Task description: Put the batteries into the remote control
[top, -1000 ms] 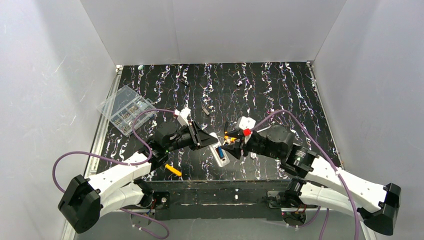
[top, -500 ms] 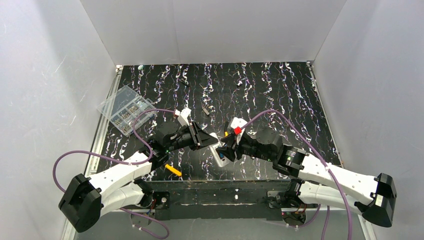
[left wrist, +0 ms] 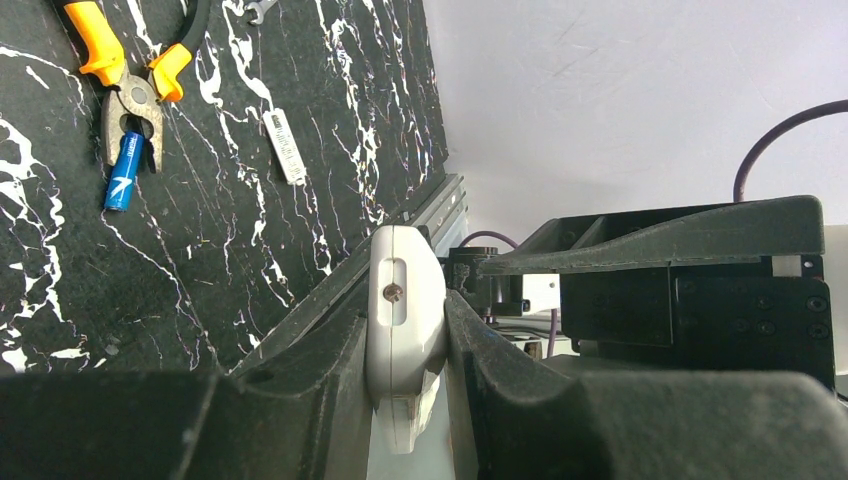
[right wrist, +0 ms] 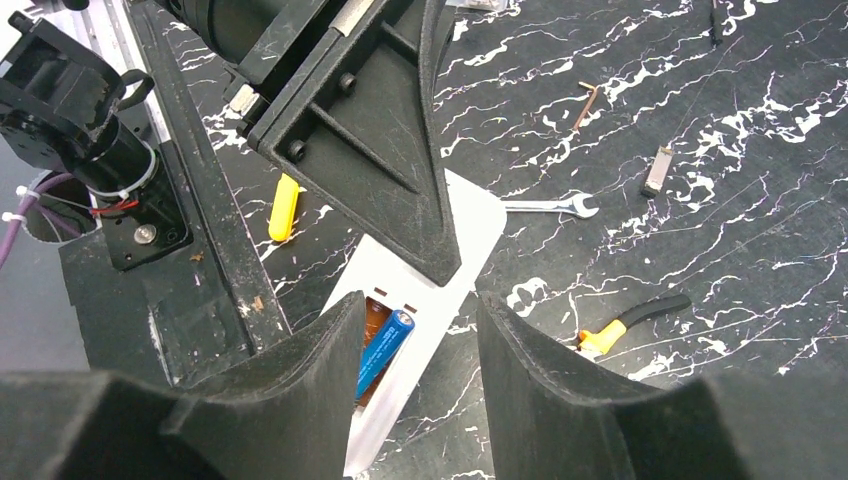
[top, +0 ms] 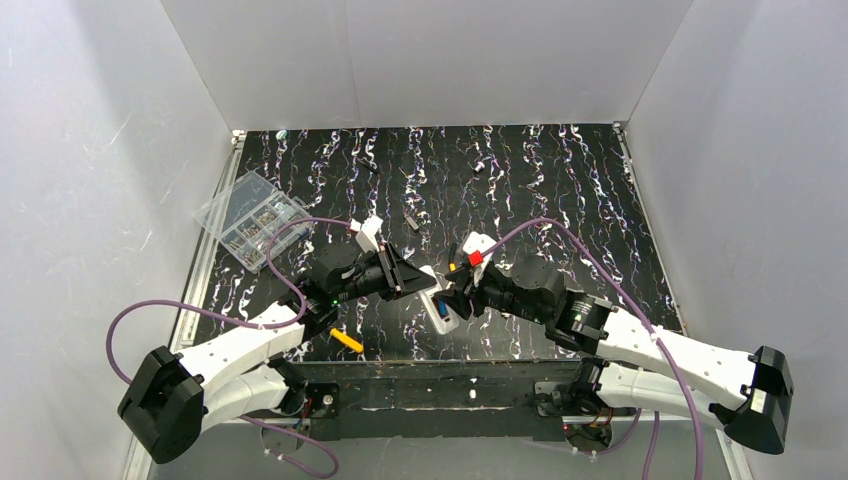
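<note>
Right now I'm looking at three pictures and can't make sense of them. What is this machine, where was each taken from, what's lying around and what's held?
These are two robot arms bolted to a black marbled table. One picture looks down from above. The other two come from a camera on each wrist, so part of that arm fills the lower edge. The left fingers clamp a white remote control by its sides. The right fingers stand open over its battery recess, where one blue battery lies. Loose on the table are a second battery, pliers and a clear box.
</note>
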You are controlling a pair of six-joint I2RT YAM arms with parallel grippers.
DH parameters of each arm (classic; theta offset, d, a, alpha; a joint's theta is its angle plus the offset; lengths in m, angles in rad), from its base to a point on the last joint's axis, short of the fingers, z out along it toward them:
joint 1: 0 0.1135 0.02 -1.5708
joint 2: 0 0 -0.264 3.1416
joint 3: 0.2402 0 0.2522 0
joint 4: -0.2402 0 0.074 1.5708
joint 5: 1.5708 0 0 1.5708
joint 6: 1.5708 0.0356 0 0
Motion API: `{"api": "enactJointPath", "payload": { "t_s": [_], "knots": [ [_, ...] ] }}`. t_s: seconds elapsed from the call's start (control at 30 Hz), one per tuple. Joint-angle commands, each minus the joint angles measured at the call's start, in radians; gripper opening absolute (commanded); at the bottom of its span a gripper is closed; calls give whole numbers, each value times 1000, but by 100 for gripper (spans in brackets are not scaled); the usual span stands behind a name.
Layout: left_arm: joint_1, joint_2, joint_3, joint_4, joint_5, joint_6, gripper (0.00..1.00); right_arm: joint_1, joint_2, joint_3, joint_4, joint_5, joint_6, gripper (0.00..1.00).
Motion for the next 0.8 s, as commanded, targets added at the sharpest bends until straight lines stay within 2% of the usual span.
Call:
{"api": "enactJointPath", "payload": {
  "t_s": [0.0, 0.77],
  "knots": [
    [-3, -4, 51, 56, 13, 9, 0, 8, -9, -9, -1, 4, 21, 52],
    [-3, 2, 51, 53, 3, 16, 0, 11, 10, -29, -12, 12, 61, 50]
  ]
}}
